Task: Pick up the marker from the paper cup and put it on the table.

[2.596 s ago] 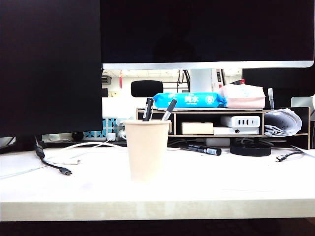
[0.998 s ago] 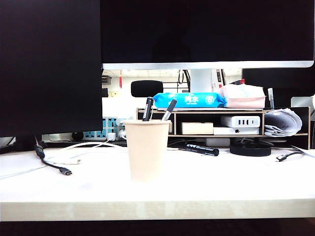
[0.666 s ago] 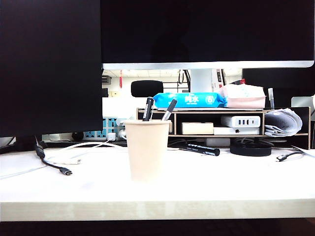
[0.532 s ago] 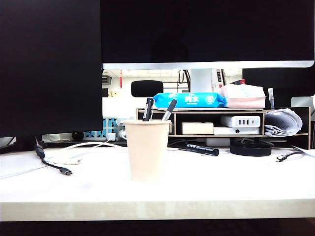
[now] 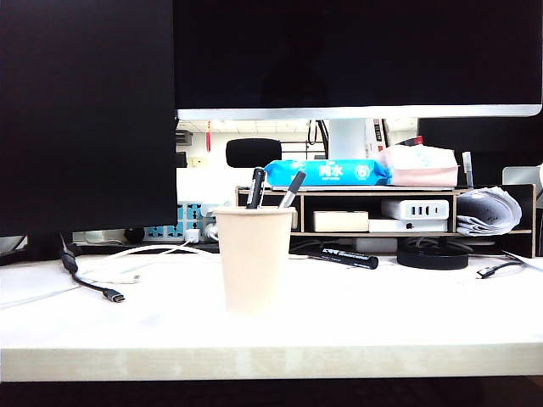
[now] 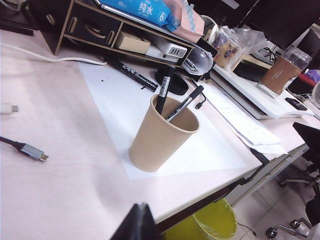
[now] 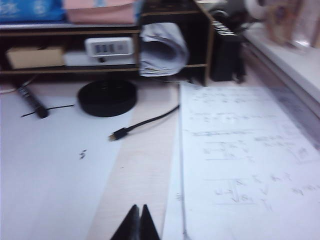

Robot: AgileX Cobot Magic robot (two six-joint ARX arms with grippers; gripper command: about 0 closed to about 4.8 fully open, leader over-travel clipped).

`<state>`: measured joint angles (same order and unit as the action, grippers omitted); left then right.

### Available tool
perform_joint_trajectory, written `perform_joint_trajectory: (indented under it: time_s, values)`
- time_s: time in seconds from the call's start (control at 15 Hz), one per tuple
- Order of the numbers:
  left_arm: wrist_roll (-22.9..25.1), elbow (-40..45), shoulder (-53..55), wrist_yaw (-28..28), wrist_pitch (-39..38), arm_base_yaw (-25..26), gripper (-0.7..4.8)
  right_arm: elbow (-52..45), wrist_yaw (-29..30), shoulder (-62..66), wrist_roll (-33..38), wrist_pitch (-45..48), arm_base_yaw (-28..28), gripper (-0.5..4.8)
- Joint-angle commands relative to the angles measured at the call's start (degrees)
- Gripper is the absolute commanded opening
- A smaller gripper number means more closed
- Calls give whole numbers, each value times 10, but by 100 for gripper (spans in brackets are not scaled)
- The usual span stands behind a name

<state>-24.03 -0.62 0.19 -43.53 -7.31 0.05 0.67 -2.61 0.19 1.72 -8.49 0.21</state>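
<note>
A cream paper cup (image 5: 254,259) stands upright on the white counter (image 5: 356,318), holding two thin pens (image 6: 172,102). The thick black marker (image 5: 346,256) lies flat on the counter behind the cup, in front of a wooden desk shelf (image 5: 386,212). The right hand (image 7: 136,223) hangs over the counter's right side with its fingers pressed together, holding nothing. Only one dark fingertip of the left hand (image 6: 136,223) shows, near the counter's front edge; I cannot tell how far it is open.

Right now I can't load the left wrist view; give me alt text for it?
The marker lies on the table behind the upright paper cup, which holds two pens. Only the left gripper tip shows, short of the cup.
</note>
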Motion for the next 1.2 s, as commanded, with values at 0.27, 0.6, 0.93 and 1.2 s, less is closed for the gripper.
perform_joint_trajectory:
  time_s: [0.27,0.6,0.93,1.2]
  values:
    - [2,1,0,-2,-7,0,-5,-2,-3,0,-16,8,10,-1]
    - [2,1,0,-2,-7,0,-5,-2,-3,0,-22,9,10,-1]
    - [2,1,0,-2,-7,0,-5,-2,-3,0,-22,10,10,-1]
    - [2,1,0,-2,-8,0,-5,-2,-3,0,-22,10,10,-1]
